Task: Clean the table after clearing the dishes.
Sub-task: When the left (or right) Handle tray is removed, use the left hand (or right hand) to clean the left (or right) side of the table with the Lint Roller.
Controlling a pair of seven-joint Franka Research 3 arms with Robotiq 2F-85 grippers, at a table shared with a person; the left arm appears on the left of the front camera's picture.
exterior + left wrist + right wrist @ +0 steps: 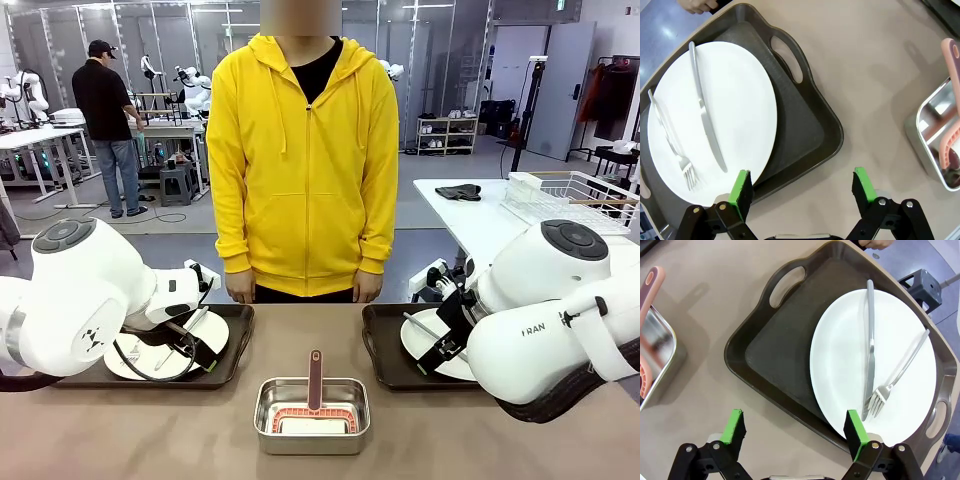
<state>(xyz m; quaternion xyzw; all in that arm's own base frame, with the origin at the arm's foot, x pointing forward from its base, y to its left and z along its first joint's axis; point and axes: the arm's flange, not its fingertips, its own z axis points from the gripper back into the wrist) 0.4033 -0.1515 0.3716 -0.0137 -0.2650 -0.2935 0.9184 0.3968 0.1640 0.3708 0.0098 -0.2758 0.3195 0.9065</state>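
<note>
1. My left tool [802,186] hangs released, jaws wide. It is above the near right corner of the left tray [826,125]. One green pad is over the tray's near edge, the other over bare surface [865,75]. I judge that this straddle sets up a pinch on the rim.
2. My right tool [795,429] mirrors it, also released, at the near left corner of the right tray [775,350].
3. The left plate [740,100] carries its knife [705,115] and fork [670,135]. The right plate [840,365] carries a knife [870,340] and fork [900,370] too. Since the cutlery lies on the plates and the plates on the trays, lifting a tray should take a whole setting at once.
4. The steel pan [262,410] sits near me, between the trays. A pink-handled implement [315,375] leans in it, probably parked there for the wiping stage.
5. The person's hands [240,288] hang at the far edge, close to the trays' inner far corners. They are touching nothing.
6. Both dishes are on the surface, so the clearing is not yet done.
</note>
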